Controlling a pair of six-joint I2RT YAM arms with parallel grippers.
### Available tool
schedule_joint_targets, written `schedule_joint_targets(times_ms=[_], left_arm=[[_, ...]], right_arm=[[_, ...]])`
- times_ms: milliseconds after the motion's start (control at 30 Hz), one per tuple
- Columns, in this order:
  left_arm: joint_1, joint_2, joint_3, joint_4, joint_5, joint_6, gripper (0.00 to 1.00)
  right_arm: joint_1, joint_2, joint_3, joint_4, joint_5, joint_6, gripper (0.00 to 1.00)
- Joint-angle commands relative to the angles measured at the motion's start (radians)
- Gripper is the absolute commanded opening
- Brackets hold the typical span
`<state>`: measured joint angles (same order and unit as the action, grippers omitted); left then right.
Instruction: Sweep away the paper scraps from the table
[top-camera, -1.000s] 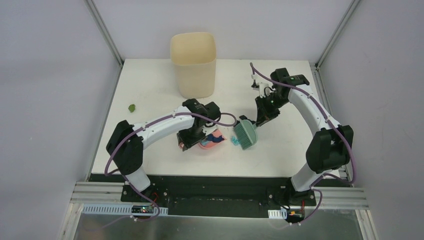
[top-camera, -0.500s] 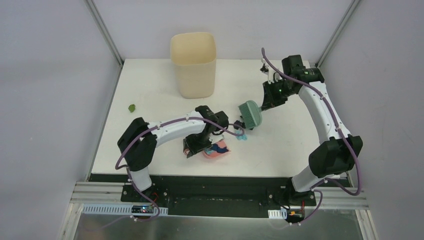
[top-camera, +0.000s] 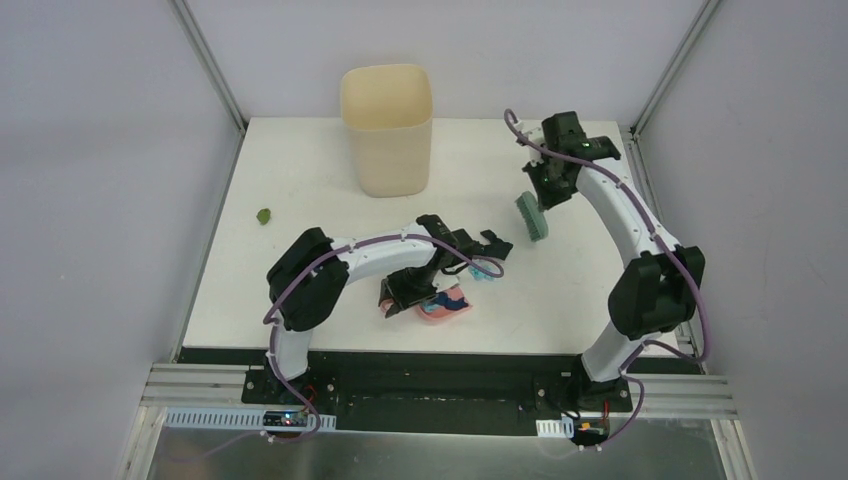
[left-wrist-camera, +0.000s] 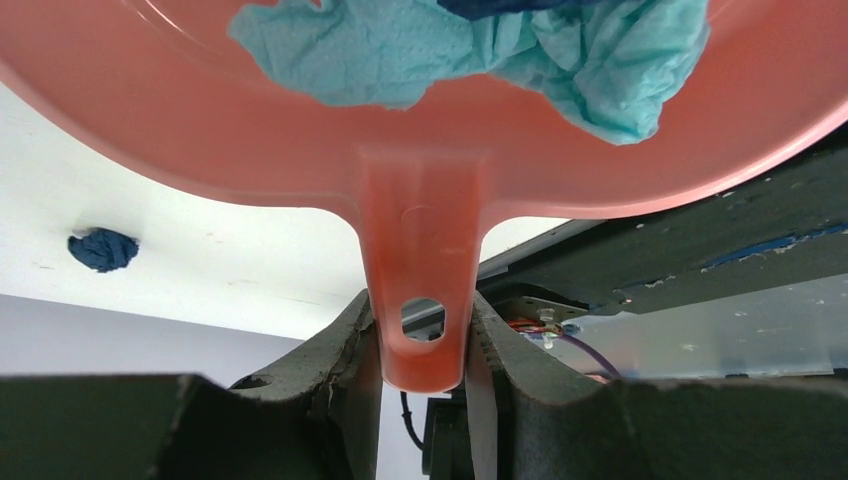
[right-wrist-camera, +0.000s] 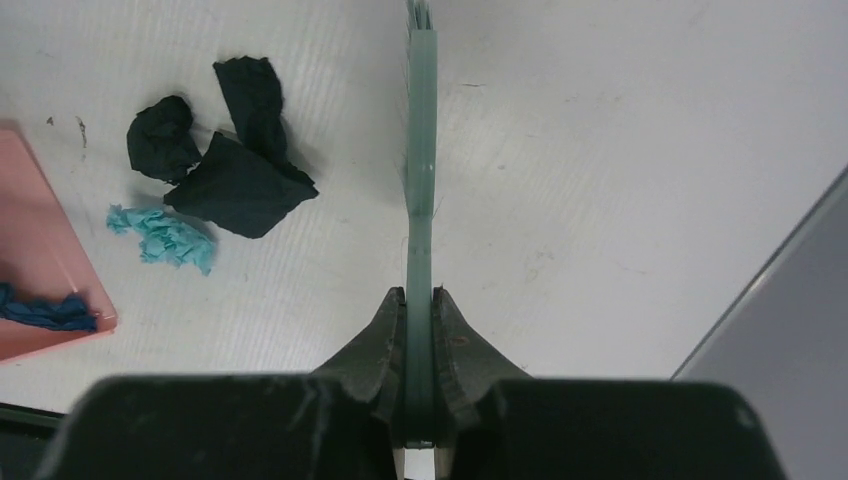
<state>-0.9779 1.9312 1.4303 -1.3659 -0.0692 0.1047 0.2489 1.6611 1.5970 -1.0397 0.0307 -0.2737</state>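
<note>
Two tools gripped; crumpled paper scraps (right-wrist-camera: 235, 175) split between pan and tabletop.
Left jaws part-open, clamped on the handle of the pink plastic dustpan (left-wrist-camera: 420, 230), which carries light-blue and navy wads. Right jaws shut tight on the thin handle of the teal hand brush (right-wrist-camera: 421, 150). Black wads plus one light-blue wad (right-wrist-camera: 165, 237) lie on the flat white tabletop (top-camera: 300, 170) between brush and pan; a green wad (top-camera: 264, 215) sits near the left edge.

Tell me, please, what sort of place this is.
Probably a robot lab test cell: a left arm and right arm bolted at a white table, with grey walls and metal rails enclosing it.
</note>
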Motion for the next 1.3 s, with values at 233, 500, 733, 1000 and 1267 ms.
schedule_joint_targets(times_ms=[233, 500, 733, 1000, 1267], left_arm=[[-0.017, 0.116, 0.164, -0.030, 0.015, 0.020, 0.00], [-0.017, 0.198, 0.232, -0.023, 0.016, 0.022, 0.00], [-0.015, 0.153, 0.229, 0.029, -0.037, 0.011, 0.00], [-0.015, 0.006, 0.162, 0.151, -0.078, 0.020, 0.00], [-0.015, -0.072, 0.128, 0.261, -0.107, 0.031, 0.00]], right_arm=[[0.105, 0.057, -0.031, -0.065, -0.361, 0.078, 0.00], [0.106, -0.018, -0.099, -0.103, -0.571, 0.087, 0.00], [0.100, -0.083, -0.075, -0.151, -0.585, 0.078, 0.00], [0.075, -0.140, 0.008, -0.166, -0.364, 0.069, 0.00], [0.066, -0.169, 0.068, -0.175, -0.300, 0.067, 0.00]])
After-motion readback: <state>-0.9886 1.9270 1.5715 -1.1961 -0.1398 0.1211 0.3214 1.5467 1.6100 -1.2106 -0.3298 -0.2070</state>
